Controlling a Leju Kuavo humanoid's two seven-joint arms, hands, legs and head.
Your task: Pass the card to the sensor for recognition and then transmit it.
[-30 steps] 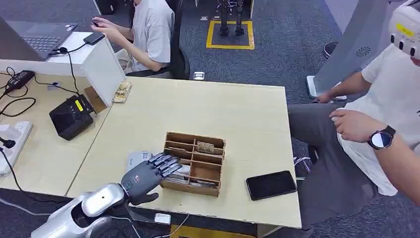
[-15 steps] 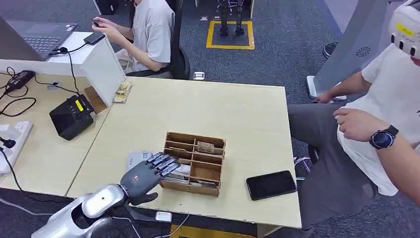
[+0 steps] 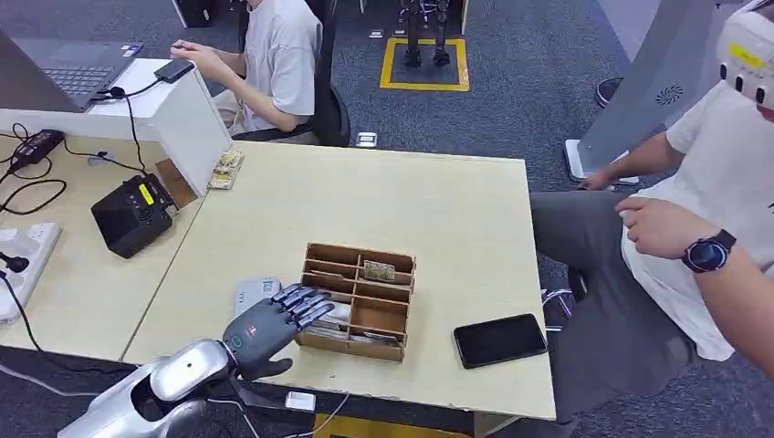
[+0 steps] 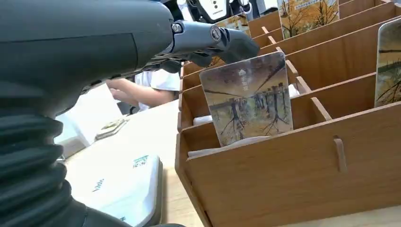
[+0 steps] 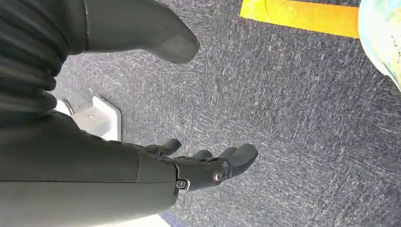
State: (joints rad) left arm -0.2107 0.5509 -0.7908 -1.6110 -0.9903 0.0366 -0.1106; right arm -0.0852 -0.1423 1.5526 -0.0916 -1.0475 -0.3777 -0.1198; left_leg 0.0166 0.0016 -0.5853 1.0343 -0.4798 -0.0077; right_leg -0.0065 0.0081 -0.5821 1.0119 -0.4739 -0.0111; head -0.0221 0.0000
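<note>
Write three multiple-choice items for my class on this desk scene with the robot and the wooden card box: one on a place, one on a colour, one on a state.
1. Where does the black smartphone lie?
A. On the table beside the wooden compartment box, near the seated person wearing a watch
B. Inside the box
C. On the laptop

2. What colour is the small angled card reader on the neighbouring desk?
A. White
B. Black
C. Red

3. What is the robot's left hand doing?
A. Hanging beside the robot's body
B. Holding the phone
C. Reaching its fingertips to the top edge of an upright tree-picture card in the box

Answers: 1 A, the phone lies flat on the tabletop next to the box. 2 B, its casing is black with a yellow label. 3 C, the left wrist view shows the fingertips at the card's upper edge.
</note>
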